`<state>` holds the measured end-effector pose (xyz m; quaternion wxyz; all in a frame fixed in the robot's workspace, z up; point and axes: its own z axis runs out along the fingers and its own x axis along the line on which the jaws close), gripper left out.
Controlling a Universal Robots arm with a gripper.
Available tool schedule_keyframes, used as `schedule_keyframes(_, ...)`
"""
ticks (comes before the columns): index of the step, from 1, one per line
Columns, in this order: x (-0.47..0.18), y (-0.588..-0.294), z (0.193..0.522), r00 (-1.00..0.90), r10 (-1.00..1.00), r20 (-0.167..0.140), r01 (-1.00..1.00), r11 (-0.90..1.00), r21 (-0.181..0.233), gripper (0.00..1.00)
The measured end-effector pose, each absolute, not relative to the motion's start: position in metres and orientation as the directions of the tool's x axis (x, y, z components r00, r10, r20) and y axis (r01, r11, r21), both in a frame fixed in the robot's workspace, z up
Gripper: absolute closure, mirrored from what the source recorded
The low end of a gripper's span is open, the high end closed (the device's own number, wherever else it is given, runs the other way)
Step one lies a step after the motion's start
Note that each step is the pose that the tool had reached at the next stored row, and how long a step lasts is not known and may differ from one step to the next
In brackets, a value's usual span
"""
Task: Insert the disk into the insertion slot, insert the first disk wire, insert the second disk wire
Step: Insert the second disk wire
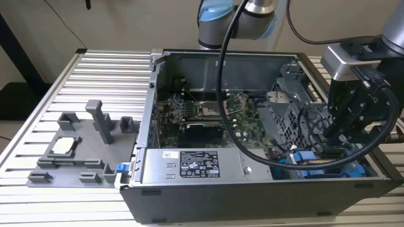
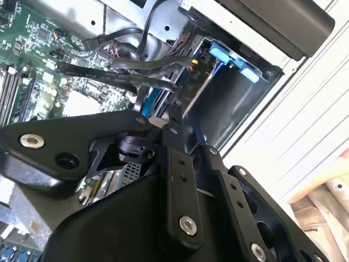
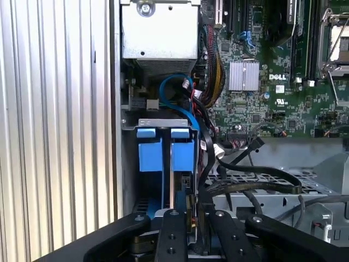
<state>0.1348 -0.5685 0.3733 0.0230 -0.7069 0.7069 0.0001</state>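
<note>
The disk in its bright blue carrier (image 3: 182,155) sits inside the insertion slot (image 3: 163,122), the grey bay at the case's corner, beside another blue carrier (image 3: 149,155). In the exterior view the blue carriers (image 1: 304,159) show low at the exterior view's right of the case. My gripper (image 3: 197,218) reaches down into this corner (image 1: 334,142). Its fingers (image 3: 173,234) stand close together on a black disk wire (image 3: 203,180) that runs to the disk's end. In the second wrist view the fingertips (image 2: 170,124) meet at a black plug (image 2: 185,90) against the disk's edge, below the blue carrier (image 2: 232,59).
The labelled grey power supply box (image 1: 196,165) sits beside the bay. The motherboard (image 1: 208,113) lies behind, with several loose black cables (image 3: 256,180) over a perforated cage. A grey fixture (image 1: 82,151) stands on the slatted table (image 1: 94,71). The arm's own cable (image 1: 221,94) loops across the case.
</note>
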Motion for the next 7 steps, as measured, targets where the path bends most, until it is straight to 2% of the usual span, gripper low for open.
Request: schedule_keyframes(7, 0.1348, -0.5685, 0.3735, 0.001, -1.000, -0.029, -0.999, 0.000, -0.032, 0.76)
